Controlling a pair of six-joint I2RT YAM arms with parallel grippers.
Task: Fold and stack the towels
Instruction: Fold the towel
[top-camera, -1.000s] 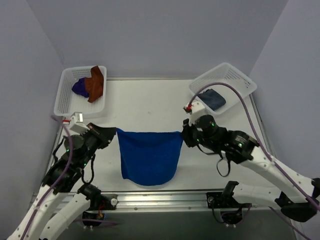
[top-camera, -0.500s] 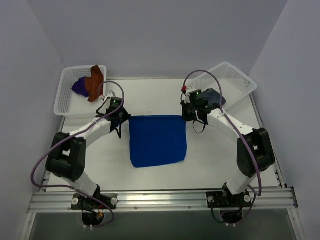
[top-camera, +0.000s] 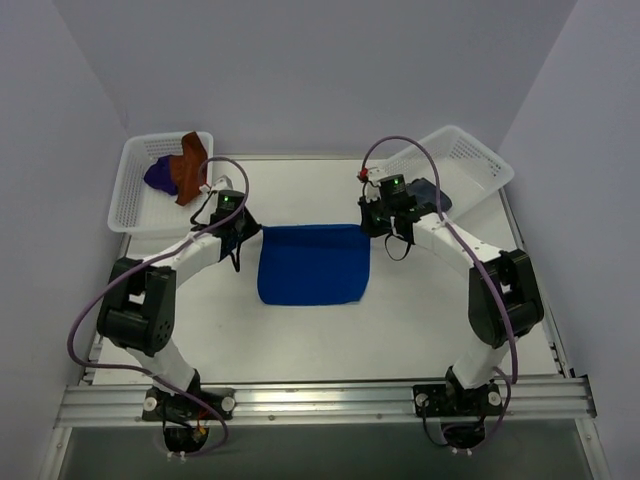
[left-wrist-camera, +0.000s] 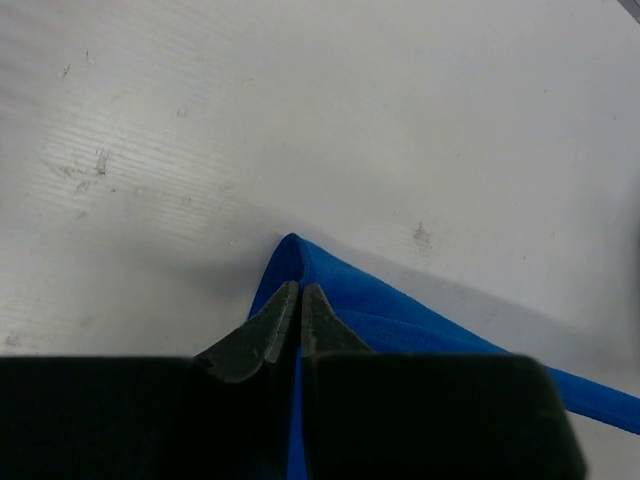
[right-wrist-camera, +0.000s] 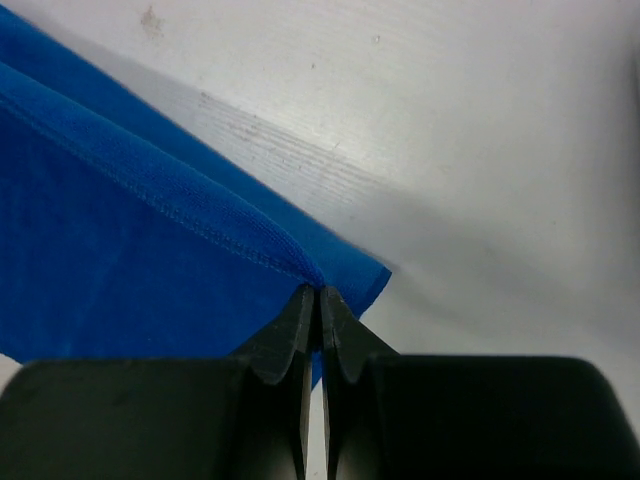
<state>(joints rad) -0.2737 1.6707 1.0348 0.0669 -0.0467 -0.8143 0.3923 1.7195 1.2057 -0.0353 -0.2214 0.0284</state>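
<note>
A blue towel (top-camera: 312, 265) lies doubled over in the middle of the table, its two layers showing in both wrist views. My left gripper (top-camera: 248, 232) is shut on its far left corner (left-wrist-camera: 292, 262), low over the table. My right gripper (top-camera: 372, 228) is shut on its far right corner (right-wrist-camera: 330, 275), also low. The towel's near edge lies flat and loose. A folded dark blue towel (top-camera: 428, 197) sits in the right basket (top-camera: 470, 155). A rust towel (top-camera: 189, 166) and a purple towel (top-camera: 160, 175) lie in the left basket (top-camera: 135, 205).
Both arms reach far out over the table from the rail (top-camera: 320, 398) at the near edge. The two white baskets stand at the far corners. Grey walls close the sides and back. Bare table (top-camera: 320, 330) shows between the towel and the rail.
Both grippers carried the blue towel's held edge away from the near side to the far side and lowered it. The towel went from hanging to lying doubled, and now looks shorter.
</note>
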